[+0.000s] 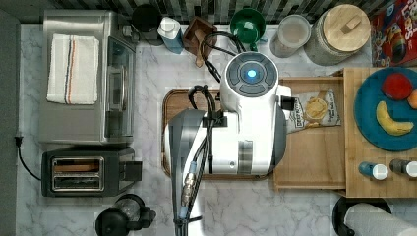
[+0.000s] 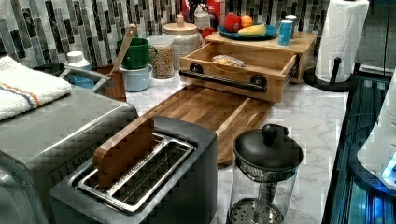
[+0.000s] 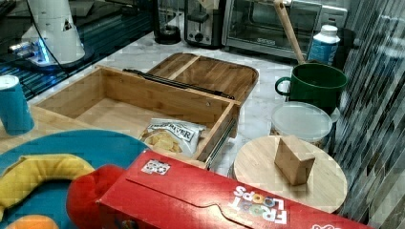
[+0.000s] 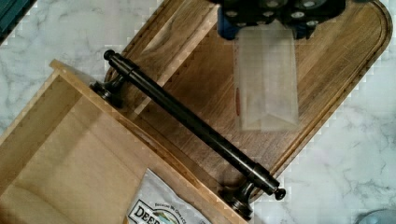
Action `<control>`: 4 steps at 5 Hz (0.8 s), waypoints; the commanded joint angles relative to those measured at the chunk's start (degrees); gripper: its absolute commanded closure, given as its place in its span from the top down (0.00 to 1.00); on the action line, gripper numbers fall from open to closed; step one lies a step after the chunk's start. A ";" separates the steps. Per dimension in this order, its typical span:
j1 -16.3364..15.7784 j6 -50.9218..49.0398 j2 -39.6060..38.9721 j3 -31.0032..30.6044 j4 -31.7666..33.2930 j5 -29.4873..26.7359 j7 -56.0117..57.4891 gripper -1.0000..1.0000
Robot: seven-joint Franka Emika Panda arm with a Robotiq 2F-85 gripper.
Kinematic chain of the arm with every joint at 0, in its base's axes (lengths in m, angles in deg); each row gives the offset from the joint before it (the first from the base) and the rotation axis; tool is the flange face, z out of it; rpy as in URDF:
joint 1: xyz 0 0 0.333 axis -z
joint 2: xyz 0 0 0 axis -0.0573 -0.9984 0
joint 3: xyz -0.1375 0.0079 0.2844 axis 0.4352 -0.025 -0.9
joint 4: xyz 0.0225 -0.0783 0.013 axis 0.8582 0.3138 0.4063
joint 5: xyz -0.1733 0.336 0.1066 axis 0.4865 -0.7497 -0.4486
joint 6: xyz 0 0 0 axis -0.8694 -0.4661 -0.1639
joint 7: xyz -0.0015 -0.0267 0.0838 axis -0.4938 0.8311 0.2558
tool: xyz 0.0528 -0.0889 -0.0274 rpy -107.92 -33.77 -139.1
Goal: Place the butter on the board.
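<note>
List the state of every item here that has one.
Dark brown wooden board: flat, nothing on it.
Pale wrapped butter stick: held by the gripper above the board.
Pale wooden drawer: open, chips bag inside.
Glass jar with wooden lid: closed.

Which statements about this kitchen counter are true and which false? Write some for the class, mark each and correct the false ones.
1. The gripper holds the butter over the dark board. True.
2. The chips bag lies on the dark board. False: it lies in the paler wooden tray.
3. A banana lies on the blue plate. True.
4. The green mug sits in the toaster. False: it stands by the tiled wall.
</note>
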 commanded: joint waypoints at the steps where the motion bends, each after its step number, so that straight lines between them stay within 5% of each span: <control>1: 0.08 4.44 2.00 -0.88 4.12 0.20 -3.39 0.00; 4: -4.58 14.17 5.37 -5.15 14.59 3.53 -30.82 0.00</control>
